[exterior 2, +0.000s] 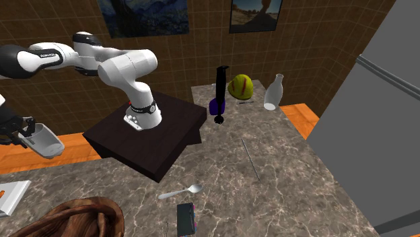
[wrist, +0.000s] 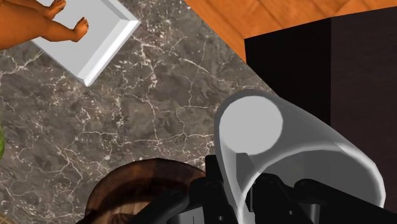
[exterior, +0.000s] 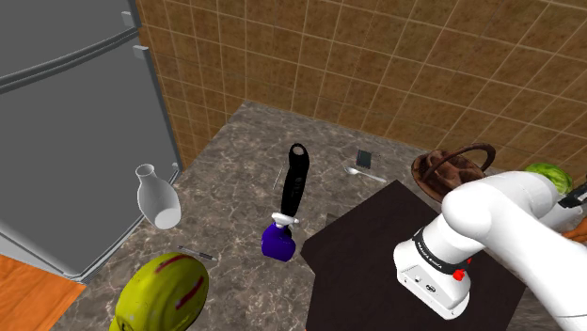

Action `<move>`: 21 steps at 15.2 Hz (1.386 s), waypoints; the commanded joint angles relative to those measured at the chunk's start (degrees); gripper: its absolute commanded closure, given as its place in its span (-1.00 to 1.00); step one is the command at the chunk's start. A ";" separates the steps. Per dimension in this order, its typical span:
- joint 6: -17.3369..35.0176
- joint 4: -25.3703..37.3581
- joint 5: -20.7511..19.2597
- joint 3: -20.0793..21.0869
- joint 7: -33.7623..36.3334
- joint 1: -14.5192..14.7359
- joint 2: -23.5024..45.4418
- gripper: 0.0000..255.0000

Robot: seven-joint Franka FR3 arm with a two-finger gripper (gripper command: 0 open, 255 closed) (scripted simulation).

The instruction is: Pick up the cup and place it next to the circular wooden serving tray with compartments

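Note:
A plain grey cup (exterior 2: 42, 141) hangs tilted on its side in the air at the second exterior view's left edge, with my gripper (exterior 2: 20, 132) shut on it. In the wrist view the cup (wrist: 280, 146) sits between the black fingers (wrist: 219, 191), its round base facing the camera. Below and beside it lies the round dark wooden serving tray (wrist: 137, 191), resting on the marble counter (wrist: 165, 108). The same tray (exterior 2: 71, 219) lies at the second exterior view's bottom left, and the tray (exterior: 442, 174) is partly hidden behind my arm in the shoulder view.
A white rectangular tray (wrist: 95, 44) with an orange figure lies beyond the wooden one. The dark stand (exterior 2: 151, 138) is close by. A spoon (exterior 2: 180, 192), a small flat device (exterior 2: 186, 219), a black hand blender (exterior: 293, 193), a yellow helmet-like object (exterior: 165, 291) and a white vase (exterior: 155, 196) share the counter, beside a fridge.

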 commanded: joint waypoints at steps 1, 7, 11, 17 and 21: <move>0.66 -0.61 -1.25 -1.39 -0.01 -0.39 -0.50 1.00; 2.60 -2.07 -5.17 -5.80 -0.56 -1.90 -1.89 1.00; 3.95 -2.78 -7.84 -8.84 -0.96 -2.83 -2.68 1.00; 6.07 -3.46 -11.89 -13.48 -1.60 -4.07 -3.69 1.00; 7.55 -3.64 -14.60 -16.59 -2.03 -4.78 -4.26 1.00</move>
